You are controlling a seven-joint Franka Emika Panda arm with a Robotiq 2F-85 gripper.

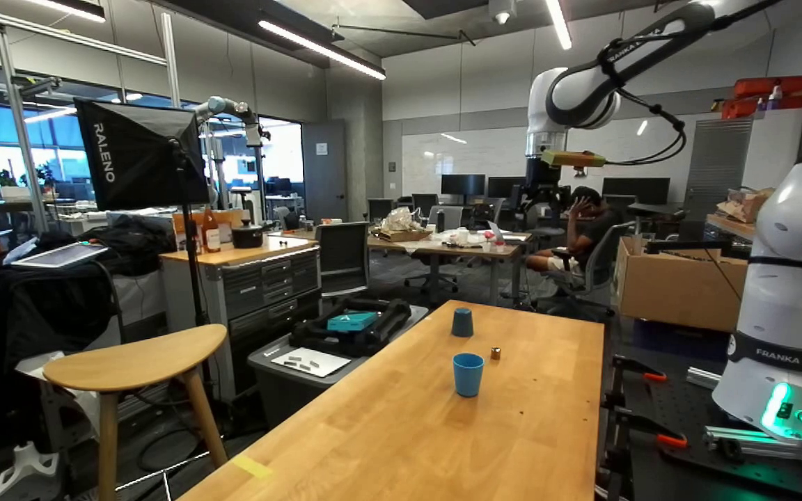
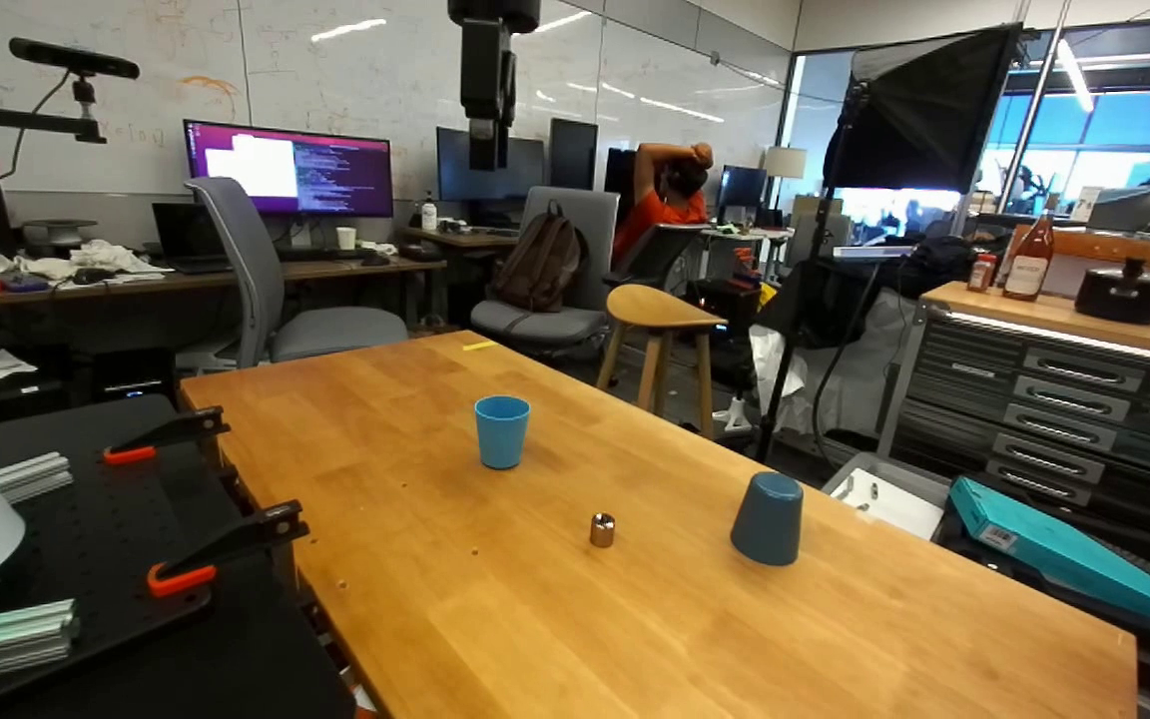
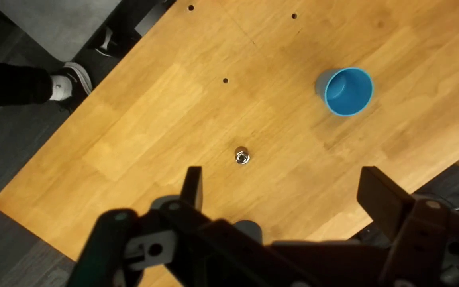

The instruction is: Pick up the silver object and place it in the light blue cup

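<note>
Across a wooden table [image 1: 429, 445], one light blue cup [image 1: 468, 376], one dark blue cup [image 1: 462, 323] and one silver object [image 1: 496, 353] sit apart from one another. Of the two cups, the light blue stands near, mouth up, and the dark blue far, upside down, in an exterior view; the silver object rests on the wood just beyond the near cup, to its right. Overhead, the gripper [image 3: 281, 171] spreads its two jaws wide. Two clamps [image 2: 226, 551], one near and one far, sit along the table's left side in an exterior view.
</note>
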